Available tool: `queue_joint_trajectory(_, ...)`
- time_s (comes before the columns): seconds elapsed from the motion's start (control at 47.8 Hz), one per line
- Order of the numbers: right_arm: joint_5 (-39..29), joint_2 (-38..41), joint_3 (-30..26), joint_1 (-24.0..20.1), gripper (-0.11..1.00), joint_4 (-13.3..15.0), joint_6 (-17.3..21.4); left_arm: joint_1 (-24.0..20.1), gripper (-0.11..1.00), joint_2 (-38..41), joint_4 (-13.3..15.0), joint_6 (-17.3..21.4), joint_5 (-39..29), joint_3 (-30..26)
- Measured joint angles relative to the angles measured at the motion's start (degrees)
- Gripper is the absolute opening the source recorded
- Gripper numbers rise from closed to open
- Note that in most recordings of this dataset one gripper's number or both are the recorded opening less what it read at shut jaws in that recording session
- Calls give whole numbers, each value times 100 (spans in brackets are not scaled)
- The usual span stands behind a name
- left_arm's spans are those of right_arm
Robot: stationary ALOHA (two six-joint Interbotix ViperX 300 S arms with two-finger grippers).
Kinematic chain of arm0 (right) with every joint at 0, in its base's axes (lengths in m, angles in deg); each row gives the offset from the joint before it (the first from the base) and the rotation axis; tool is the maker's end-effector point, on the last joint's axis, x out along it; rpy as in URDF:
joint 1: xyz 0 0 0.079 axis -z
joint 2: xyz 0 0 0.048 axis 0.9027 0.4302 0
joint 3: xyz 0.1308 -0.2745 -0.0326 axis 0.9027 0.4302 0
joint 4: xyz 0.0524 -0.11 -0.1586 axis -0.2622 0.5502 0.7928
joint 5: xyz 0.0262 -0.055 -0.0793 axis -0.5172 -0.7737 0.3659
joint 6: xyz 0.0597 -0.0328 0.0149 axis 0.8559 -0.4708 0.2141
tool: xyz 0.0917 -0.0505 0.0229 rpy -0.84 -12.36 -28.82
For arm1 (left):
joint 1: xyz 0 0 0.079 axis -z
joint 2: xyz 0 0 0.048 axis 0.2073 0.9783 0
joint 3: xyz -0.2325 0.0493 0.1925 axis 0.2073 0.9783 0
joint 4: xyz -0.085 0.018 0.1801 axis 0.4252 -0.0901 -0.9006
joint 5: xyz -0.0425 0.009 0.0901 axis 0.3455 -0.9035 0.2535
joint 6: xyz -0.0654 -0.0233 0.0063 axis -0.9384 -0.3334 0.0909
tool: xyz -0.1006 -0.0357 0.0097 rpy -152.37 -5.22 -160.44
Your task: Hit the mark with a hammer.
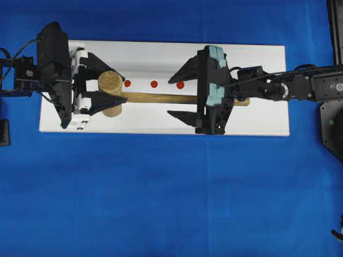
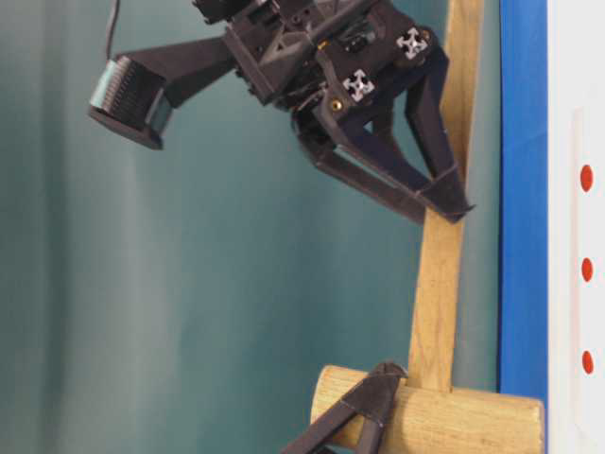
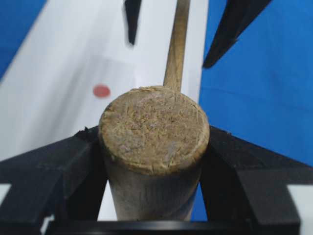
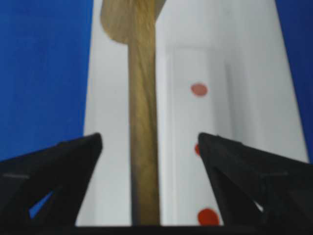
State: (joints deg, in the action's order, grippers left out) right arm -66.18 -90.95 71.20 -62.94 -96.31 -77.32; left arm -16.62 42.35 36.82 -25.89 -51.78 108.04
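Note:
The hammer, a light-brown wooden mallet, is held in the air above the white board with its thick head at the left. My left gripper is shut on the head, a finger pressed to each side. My right gripper stands open astride the handle, both fingers clear of it. Three red marks sit in a row beside the handle. In the table-level view the handle is off the board.
A blue cloth covers the table all round the board. A black fixture stands at the right edge, and a small black block at the left edge.

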Motion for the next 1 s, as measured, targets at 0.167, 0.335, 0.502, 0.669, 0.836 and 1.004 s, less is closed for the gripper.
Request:
queue_joint_trajectory(0.167, 193, -35, 0, -149, 89, 44, -202, 0, 46, -44, 9, -1652, -149, 0)
queue_joint_trajectory(0.335, 264, -44, 0, -149, 89, 79, -413, 0, 46, -88, 9, -2997, -158, -9)
queue_joint_trajectory(0.502, 352, -35, 0, -220, 89, 97, -677, 0, 46, -105, 9, -4175, -246, -9)
queue_joint_trajectory(0.669, 378, -35, 0, -220, 89, 97, -809, 114, 46, -114, 26, -5080, -264, -9)
queue_joint_trajectory(0.836, 457, 62, 0, -220, 89, 105, -896, 299, 46, -114, 18, -5467, -264, 0)
queue_joint_trajectory(1.004, 589, 316, 0, -220, 87, 132, -1046, 483, 46, -114, 18, -5537, -237, -9)
